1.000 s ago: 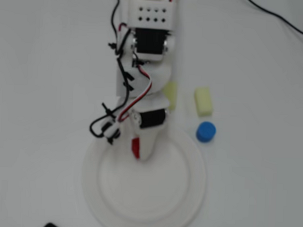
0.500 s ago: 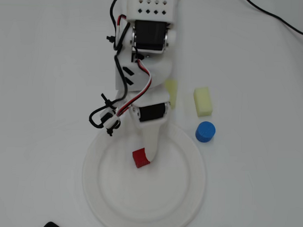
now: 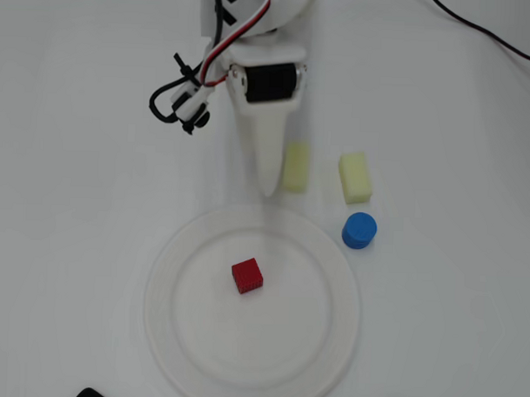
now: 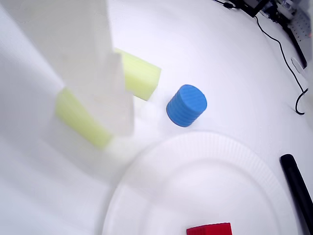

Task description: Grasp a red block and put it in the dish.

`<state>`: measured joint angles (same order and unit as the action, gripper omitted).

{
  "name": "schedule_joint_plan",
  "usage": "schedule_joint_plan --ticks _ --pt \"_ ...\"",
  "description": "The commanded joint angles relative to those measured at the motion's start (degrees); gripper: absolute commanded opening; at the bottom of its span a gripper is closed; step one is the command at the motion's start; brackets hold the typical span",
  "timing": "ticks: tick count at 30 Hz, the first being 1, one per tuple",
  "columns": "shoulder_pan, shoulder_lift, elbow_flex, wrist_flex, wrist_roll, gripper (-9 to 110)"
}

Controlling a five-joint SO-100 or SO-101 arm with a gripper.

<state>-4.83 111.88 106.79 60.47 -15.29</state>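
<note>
The red block [image 3: 247, 275] lies free inside the dish [image 3: 159, 310], a little above its middle in the overhead view. In the wrist view only the block's top [image 4: 210, 229] shows at the bottom edge, on the dish [image 4: 195, 181]. My white gripper [image 3: 267, 188] hangs just past the dish's far rim, apart from the block. Its jaws look pressed together into one point and hold nothing. In the wrist view the gripper [image 4: 124, 128] fills the upper left.
Two pale yellow blocks [image 3: 296, 167] [image 3: 355, 176] lie beyond the dish, the left one beside my gripper tip. A blue cylinder [image 3: 359, 230] stands at the dish's right rim. A black cable [image 3: 488, 32] runs across the top right. A black bar [image 4: 296, 186] lies right of the dish.
</note>
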Motion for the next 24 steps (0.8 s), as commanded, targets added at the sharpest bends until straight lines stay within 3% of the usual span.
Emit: schedule_joint_plan --ticks 1,16,24 --pt "0.62 15.82 8.26 0.18 0.62 29" --pt "-0.70 60.82 53.17 0.35 4.22 27" --pt "-0.79 85.69 67.85 8.70 4.57 20"
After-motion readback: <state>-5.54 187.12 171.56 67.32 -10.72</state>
